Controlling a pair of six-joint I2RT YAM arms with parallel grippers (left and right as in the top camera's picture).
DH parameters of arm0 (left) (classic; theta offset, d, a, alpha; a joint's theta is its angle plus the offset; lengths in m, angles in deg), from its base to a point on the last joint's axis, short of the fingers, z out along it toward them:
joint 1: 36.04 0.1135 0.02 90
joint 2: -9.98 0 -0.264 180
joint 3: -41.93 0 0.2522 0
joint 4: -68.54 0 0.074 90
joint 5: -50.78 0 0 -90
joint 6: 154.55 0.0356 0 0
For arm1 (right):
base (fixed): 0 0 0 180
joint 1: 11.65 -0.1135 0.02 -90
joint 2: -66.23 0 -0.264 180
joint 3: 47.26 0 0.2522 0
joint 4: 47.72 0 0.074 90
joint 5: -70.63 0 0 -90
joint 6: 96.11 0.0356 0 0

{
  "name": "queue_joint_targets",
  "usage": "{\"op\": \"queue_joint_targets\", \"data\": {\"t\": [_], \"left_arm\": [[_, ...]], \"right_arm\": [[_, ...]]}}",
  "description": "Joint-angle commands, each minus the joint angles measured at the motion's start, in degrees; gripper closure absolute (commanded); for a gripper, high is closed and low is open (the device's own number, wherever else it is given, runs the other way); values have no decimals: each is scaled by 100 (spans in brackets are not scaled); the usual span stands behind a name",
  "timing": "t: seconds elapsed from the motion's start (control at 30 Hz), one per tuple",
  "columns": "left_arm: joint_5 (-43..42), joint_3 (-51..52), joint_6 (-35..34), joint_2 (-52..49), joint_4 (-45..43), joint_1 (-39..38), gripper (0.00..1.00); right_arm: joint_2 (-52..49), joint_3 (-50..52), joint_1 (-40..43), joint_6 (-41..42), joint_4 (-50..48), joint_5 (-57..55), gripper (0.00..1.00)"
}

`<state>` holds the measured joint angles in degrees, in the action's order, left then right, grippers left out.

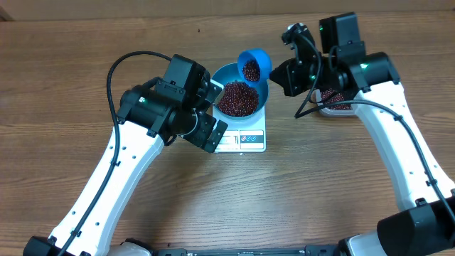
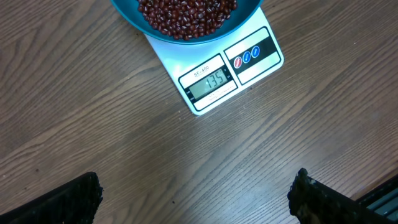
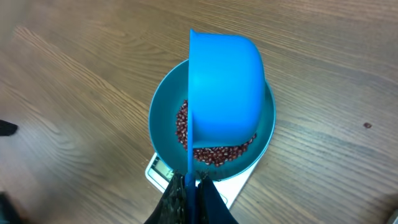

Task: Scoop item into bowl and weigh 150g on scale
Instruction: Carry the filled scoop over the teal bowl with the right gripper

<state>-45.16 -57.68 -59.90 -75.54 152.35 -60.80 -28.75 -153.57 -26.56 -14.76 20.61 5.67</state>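
The blue bowl (image 1: 250, 77) sits on the white scale (image 1: 249, 139), holding a heap of dark red-brown beans (image 1: 237, 98). My right gripper (image 3: 193, 182) is shut on the thin handle of a small blue scoop (image 1: 254, 64), which hangs tilted over the bowl's far rim with beans in it. In the right wrist view the scoop (image 3: 227, 93) covers much of the bowl (image 3: 163, 118) and its beans (image 3: 214, 154). My left gripper (image 2: 196, 196) is open above bare table, just short of the scale's display (image 2: 211, 79); the bowl (image 2: 155, 31) and beans (image 2: 186, 14) lie beyond.
A clear tub with more beans (image 1: 334, 99) stands at the right, mostly hidden by my right arm. The left arm lies across the table left of the scale, its wrist close to the scale's left corner.
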Motion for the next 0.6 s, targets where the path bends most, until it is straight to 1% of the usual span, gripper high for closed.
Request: {"op": "queue_joint_targets", "data": {"t": [0.0,0.07,0.13,0.23,0.47,0.57], "left_arm": [[17,-22,-15,-31,-17,-39,1],[17,-22,-15,-31,-20,-39,0],[17,-22,-15,-31,-20,-39,0],[17,-22,-15,-31,-20,-39,0],[17,-22,-15,-31,-20,-39,1],[17,-22,-15,-31,-20,-39,0]], "right_arm": [[122,-133,-164,-345,-24,-455,96],[122,-133,-219,-74,-118,-1005,96],[122,-133,-219,22,-164,-1075,96],[122,-133,-278,-525,-24,-824,96],[122,-133,-339,-474,-90,-949,96],[122,-133,-435,-817,70,-741,96]]}}
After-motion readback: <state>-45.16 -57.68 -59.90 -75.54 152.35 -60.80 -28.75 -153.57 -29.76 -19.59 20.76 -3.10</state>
